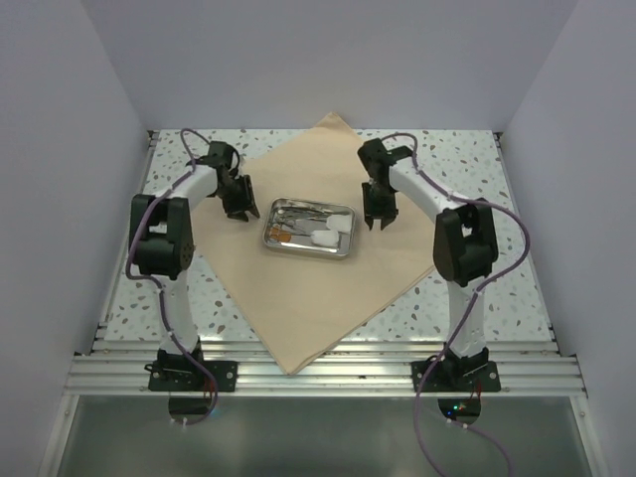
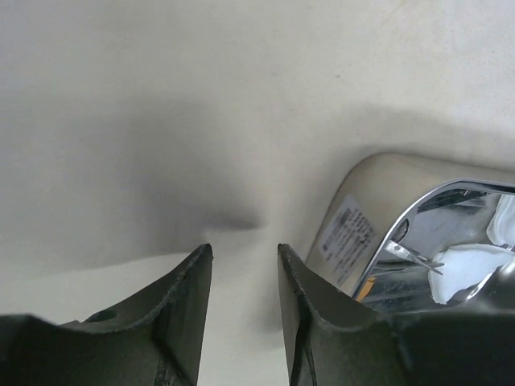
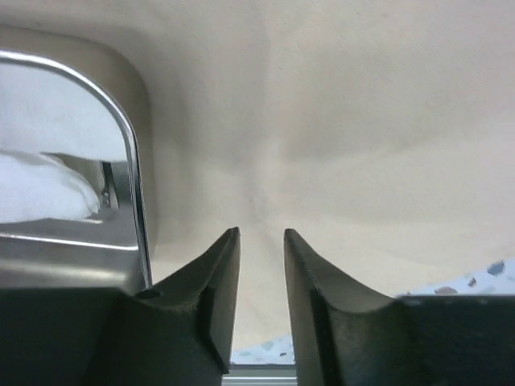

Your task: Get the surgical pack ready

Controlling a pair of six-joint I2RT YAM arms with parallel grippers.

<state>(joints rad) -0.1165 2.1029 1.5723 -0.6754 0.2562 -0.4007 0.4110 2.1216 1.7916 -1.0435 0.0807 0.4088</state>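
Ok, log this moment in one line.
left gripper: open, empty | right gripper: open, empty | steel tray: on fabric sheet | sheet: unfolded

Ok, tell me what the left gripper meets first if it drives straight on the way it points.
The left gripper would probably meet the sheet first, on bare cloth just beside the tray; how far off is unclear.

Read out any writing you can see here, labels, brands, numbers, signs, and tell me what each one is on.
Sticker label on the outer wall of the steel tray: several printed lines, too small and blurred to read.
Fabric sheet: plain, no writing.
No other text, brand or number shows in any view.
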